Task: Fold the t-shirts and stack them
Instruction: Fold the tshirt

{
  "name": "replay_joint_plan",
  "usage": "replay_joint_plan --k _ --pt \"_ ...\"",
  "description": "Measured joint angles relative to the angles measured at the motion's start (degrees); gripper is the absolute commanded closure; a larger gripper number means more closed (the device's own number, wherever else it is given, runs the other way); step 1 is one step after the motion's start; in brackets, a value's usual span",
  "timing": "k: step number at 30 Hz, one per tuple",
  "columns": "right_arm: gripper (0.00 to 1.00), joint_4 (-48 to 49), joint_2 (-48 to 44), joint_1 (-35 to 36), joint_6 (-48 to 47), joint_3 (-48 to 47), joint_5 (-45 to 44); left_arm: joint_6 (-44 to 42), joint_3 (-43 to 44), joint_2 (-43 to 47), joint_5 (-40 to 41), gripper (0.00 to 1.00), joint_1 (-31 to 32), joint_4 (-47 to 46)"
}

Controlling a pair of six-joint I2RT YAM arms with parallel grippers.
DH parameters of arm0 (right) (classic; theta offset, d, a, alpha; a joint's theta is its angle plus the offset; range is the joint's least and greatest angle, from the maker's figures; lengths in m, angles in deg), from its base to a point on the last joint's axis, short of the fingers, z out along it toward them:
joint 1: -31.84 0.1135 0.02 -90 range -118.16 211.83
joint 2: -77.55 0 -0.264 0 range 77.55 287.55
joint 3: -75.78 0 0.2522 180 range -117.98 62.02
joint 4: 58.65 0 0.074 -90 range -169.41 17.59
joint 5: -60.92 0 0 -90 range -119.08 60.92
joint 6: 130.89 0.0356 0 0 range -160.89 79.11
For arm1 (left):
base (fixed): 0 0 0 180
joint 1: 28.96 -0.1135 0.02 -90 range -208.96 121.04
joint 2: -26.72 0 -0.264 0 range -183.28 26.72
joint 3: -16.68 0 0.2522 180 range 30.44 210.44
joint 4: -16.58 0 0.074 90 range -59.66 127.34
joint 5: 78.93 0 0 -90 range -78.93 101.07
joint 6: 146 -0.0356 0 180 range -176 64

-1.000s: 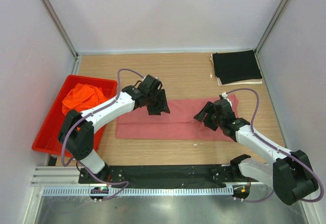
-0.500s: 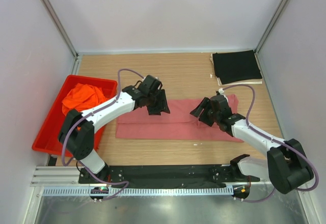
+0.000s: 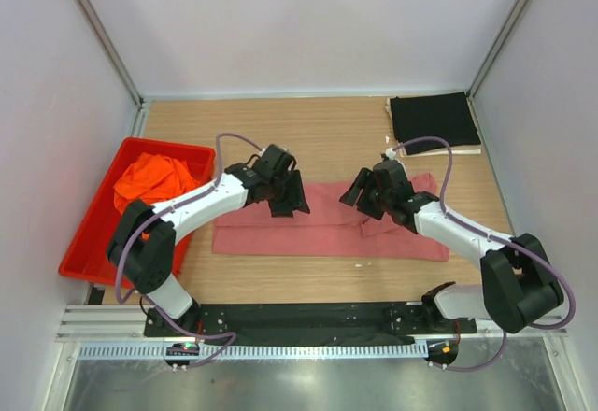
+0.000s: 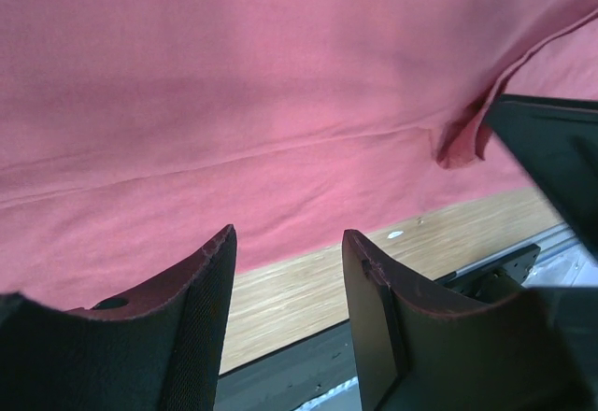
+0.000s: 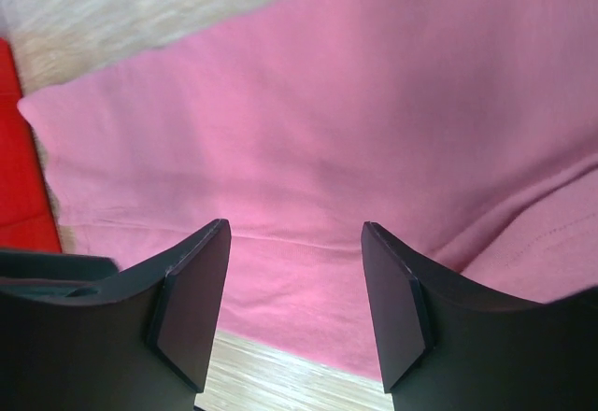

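The rose-red t-shirt [image 3: 322, 226] lies folded into a long strip across the middle of the table; it fills the left wrist view [image 4: 234, 84] and the right wrist view [image 5: 327, 121]. My left gripper [image 3: 288, 202] hovers open and empty over its upper left part. My right gripper [image 3: 364, 196] hovers open and empty over its upper right part, where a raised fold [image 4: 458, 145] of cloth shows. The orange t-shirt [image 3: 149, 176] lies crumpled in the red tray [image 3: 93, 243]. The black t-shirt [image 3: 434, 121] lies folded at the back right.
The red tray stands at the table's left edge, beside the left arm. White side walls and metal posts enclose the table. A black rail [image 3: 299, 318] runs along the near edge.
My right gripper has moved up and to the left over the rose-red shirt, toward the left gripper. The left gripper has shifted only slightly.
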Motion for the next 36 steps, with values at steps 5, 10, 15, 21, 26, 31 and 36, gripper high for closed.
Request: replay_joint_plan --k 5,10,15,21,26,31,36 --pt "0.42 -6.0 -1.1 0.0 -2.5 -6.4 -3.7 1.0 -3.7 0.3 -0.5 0.54 0.5 -1.7" --pt "0.62 -14.1 -2.4 -1.8 -4.1 -11.3 -10.0 2.2 -4.0 0.4 -1.2 0.76 4.3 -6.4" --pt "0.75 -19.6 -4.6 -10.1 -4.5 -11.6 -11.7 2.5 -0.6 -1.8 -3.4 0.94 11.1 -12.0" --pt "0.78 -22.2 -3.3 -20.6 -6.5 -11.6 -11.5 3.8 7.5 -11.4 -6.9 1.0 15.4 -20.9" --pt "0.78 -22.2 1.2 -23.5 -6.9 -11.6 -11.1 5.0 13.2 -20.0 -8.0 1.0 15.5 -24.6" --pt "0.78 -21.7 5.3 -25.1 -6.6 -9.8 -12.8 5.1 16.3 -26.9 -7.4 1.0 15.4 -25.9" --pt "0.79 -21.4 6.6 -28.0 -4.9 -5.5 -15.9 5.1 16.4 -29.9 -3.1 1.0 15.1 -21.4"
